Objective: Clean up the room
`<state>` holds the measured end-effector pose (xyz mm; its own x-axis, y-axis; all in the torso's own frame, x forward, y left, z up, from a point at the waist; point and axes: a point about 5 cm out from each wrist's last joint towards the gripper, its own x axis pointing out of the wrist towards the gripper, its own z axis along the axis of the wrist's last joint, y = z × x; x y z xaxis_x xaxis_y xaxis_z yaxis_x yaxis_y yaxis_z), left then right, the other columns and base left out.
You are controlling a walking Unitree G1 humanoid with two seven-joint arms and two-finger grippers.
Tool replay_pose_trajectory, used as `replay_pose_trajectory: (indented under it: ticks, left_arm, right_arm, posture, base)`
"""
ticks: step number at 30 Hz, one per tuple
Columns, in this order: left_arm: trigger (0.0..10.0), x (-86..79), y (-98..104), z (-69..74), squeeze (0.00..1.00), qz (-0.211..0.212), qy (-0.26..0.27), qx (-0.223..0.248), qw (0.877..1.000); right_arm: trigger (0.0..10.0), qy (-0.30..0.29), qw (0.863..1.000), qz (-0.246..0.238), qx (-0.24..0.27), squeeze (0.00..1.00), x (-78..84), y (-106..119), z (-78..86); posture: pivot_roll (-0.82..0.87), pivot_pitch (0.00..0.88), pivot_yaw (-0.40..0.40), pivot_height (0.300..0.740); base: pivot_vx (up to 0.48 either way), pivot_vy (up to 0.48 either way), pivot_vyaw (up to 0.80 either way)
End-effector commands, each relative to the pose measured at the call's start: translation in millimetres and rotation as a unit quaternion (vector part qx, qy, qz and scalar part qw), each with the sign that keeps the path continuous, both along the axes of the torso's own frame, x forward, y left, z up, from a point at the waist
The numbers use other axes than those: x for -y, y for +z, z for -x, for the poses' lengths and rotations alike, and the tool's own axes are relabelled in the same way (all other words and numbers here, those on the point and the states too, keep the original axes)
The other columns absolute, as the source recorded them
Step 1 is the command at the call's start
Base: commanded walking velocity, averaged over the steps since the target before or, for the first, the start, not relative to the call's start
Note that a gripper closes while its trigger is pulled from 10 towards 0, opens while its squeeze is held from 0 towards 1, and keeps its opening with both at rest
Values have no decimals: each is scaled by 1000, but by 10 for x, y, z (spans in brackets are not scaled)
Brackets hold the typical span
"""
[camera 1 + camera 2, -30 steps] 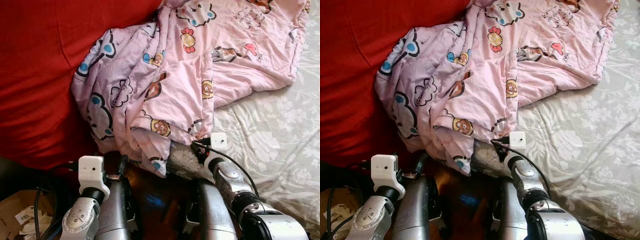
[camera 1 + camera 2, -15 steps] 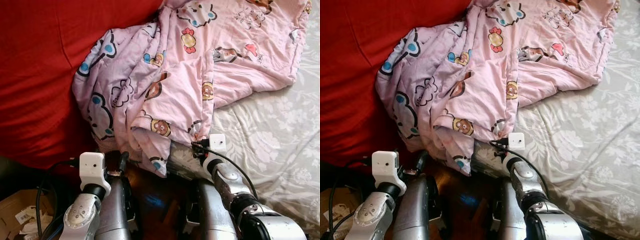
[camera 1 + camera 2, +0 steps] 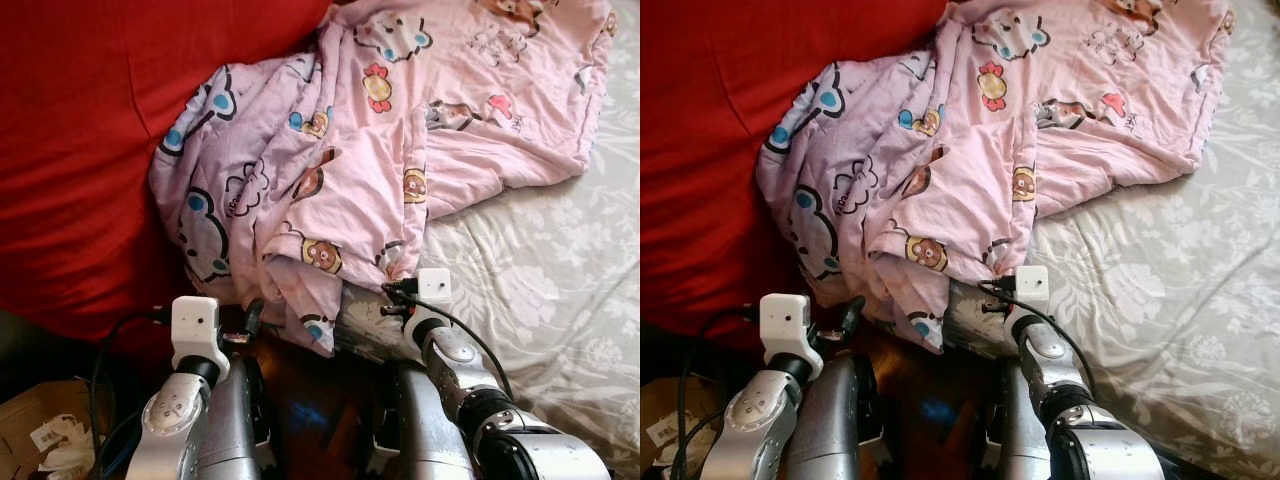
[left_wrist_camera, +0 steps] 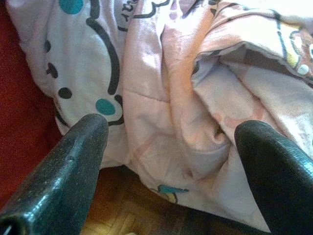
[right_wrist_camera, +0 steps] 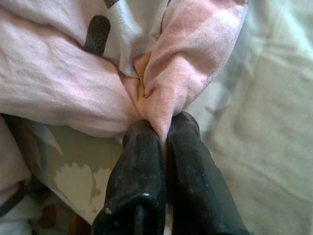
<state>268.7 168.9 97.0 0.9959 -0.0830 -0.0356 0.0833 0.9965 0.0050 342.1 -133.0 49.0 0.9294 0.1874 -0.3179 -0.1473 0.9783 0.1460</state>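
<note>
A pink quilt printed with cartoon animals lies crumpled across the bed, its lower corner hanging over the bed's edge. My right gripper is shut on a pinched fold of that quilt at the bed's edge; its wrist sits just below the quilt's hem. My left gripper is open, its two black fingers spread wide just short of the quilt's hanging corner, above the wooden floor. The left wrist is low, beside the red cover.
A red cover fills the left side. A grey floral bed sheet spreads to the right. Dark wooden floor shows between my arms. A cardboard box with paper scraps sits at the lower left.
The left arm has moved a little forward and right, closer to the quilt's hanging corner. The right gripper has kept its hold on the fold. The view has shifted slightly.
</note>
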Motion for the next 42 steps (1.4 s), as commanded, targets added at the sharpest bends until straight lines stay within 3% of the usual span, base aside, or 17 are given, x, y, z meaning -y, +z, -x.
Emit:
replay_pose_trajectory:
  ticks: [1, 5, 6, 12, 18, 32, 42]
  left_arm:
    - [10000, -27, -98, 4, 0, -3, 2, -14, 1000]
    - [10000, -50, -122, -59, 0, -8, 1, -13, 1000]
    - [10000, -58, -127, -80, 0, -9, 2, -13, 1000]
    - [10000, -103, -180, -171, 0, -16, 6, -17, 1000]
    - [10000, -117, -180, -238, 0, -16, 7, -11, 1000]
    - [10000, -173, -219, -284, 0, -9, 26, -6, 1000]
    - [10000, -335, -481, -177, 0, 15, 72, -51, 996]
  right_arm:
    - [0, -11, 1000, -7, -3, 0, 34, -64, 55]
    - [0, -11, 1000, -11, 14, 0, 58, -86, 101]
    - [10000, -12, 1000, -9, 18, 0, 67, -88, 112]
    - [10000, -44, 998, -23, 40, 0, 162, -106, 169]
    - [10000, -43, 996, -43, 62, 0, 135, -86, 192]
    - [10000, -47, 995, -41, 72, 0, 174, -60, 186]
    - [10000, -44, 996, -38, 64, 0, 157, -124, 243]
  posture:
    - [66, 166, -53, 585]
    - [52, 127, -52, 585]
    - [50, 119, -52, 585]
    - [38, 82, -48, 585]
    - [32, 70, -43, 585]
    - [24, 60, -46, 663]
    - [22, 60, -46, 728]
  base:
    - [0, 0, 0]
    - [0, 0, 0]
    - [0, 0, 0]
    - [0, 0, 0]
    - [0, 0, 0]
    - [0, 0, 0]
    - [0, 0, 0]
